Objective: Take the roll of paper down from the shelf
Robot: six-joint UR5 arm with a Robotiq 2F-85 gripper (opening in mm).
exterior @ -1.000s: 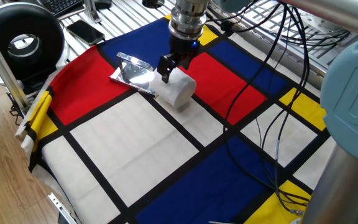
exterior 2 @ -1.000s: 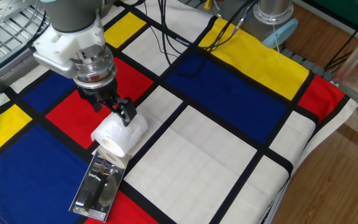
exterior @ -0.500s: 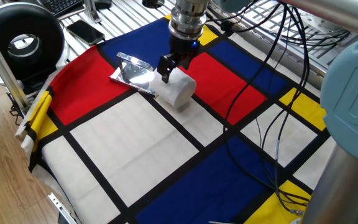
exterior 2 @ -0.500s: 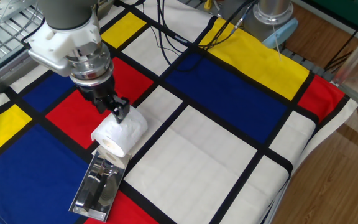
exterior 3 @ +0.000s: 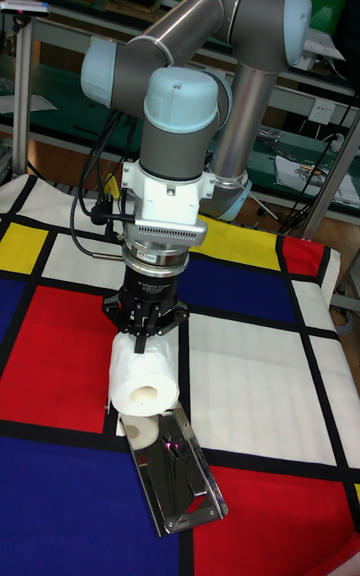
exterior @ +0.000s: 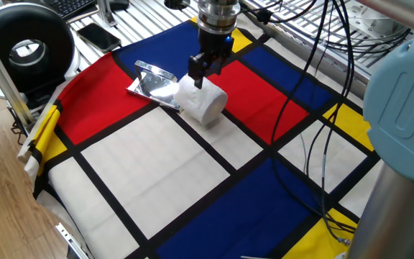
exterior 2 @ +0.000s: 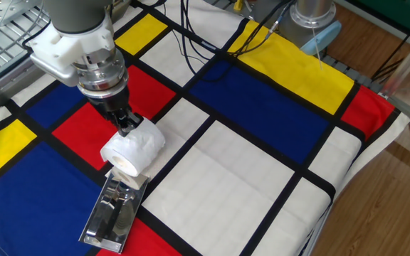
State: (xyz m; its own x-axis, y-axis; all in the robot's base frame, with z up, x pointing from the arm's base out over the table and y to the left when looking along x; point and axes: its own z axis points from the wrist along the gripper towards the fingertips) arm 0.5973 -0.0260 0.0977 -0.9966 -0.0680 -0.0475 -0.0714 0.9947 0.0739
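Note:
The white roll of paper (exterior 2: 132, 149) (exterior: 203, 102) (exterior 3: 145, 376) lies on its side on the checked cloth, its hollow core facing the shelf. It rests against the far end of the low mirror-like shelf (exterior 2: 112, 213) (exterior: 152, 81) (exterior 3: 178, 481), which reflects it. My gripper (exterior 2: 124, 122) (exterior: 200, 72) (exterior 3: 143, 336) points straight down over the roll's top far edge. Its fingers are drawn together and the tips touch the roll. Whether any paper is pinched between them does not show.
A large black round device (exterior: 26, 47) and a black phone (exterior: 98, 36) sit beyond the cloth's corner. Loose black cables (exterior: 315, 108) cross the cloth near the arm's base. A wire rack (exterior 2: 6, 28) borders one side.
The fingers stood spread over the roll a second ago and have come together. The gripper and the roll have shifted slightly toward the red square.

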